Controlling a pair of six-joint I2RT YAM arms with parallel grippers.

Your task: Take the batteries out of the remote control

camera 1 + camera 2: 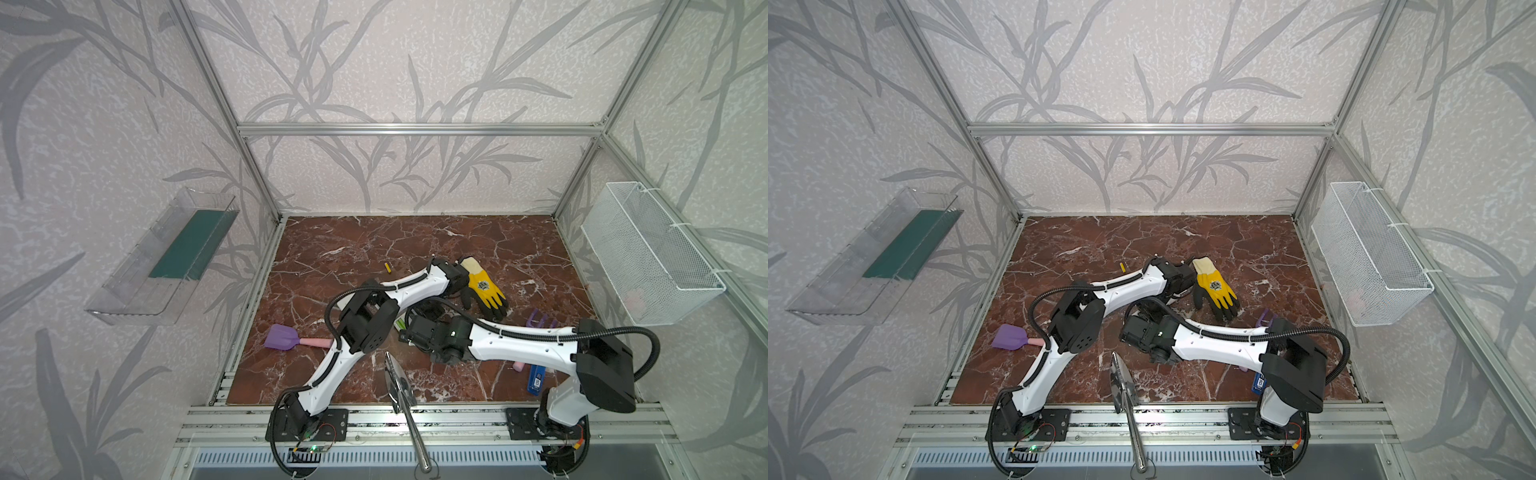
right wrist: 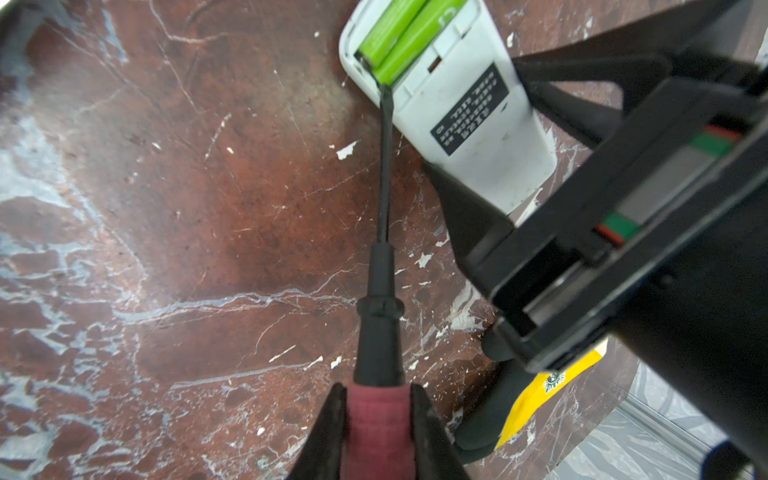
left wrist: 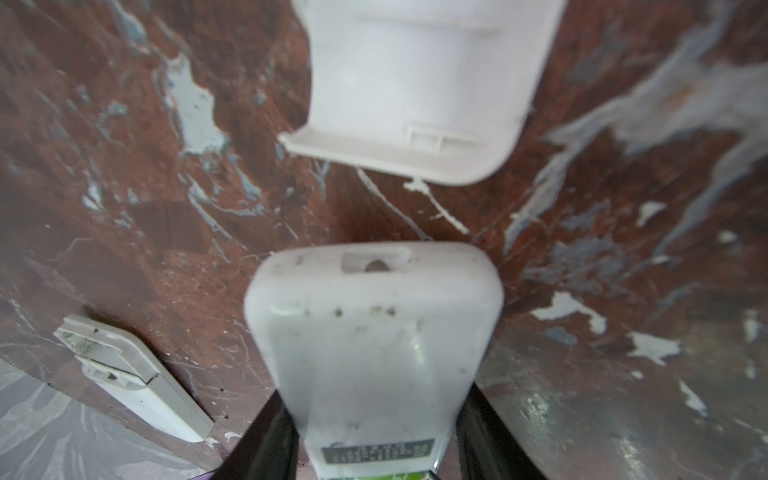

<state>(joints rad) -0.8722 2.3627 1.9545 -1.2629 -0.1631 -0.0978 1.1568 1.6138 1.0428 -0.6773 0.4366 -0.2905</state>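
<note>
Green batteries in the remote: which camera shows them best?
Right wrist view: both green batteries lie side by side in the open remote, screwdriver tip at their end. Left wrist shows only a green sliver; the top views, almost nothing.
</note>
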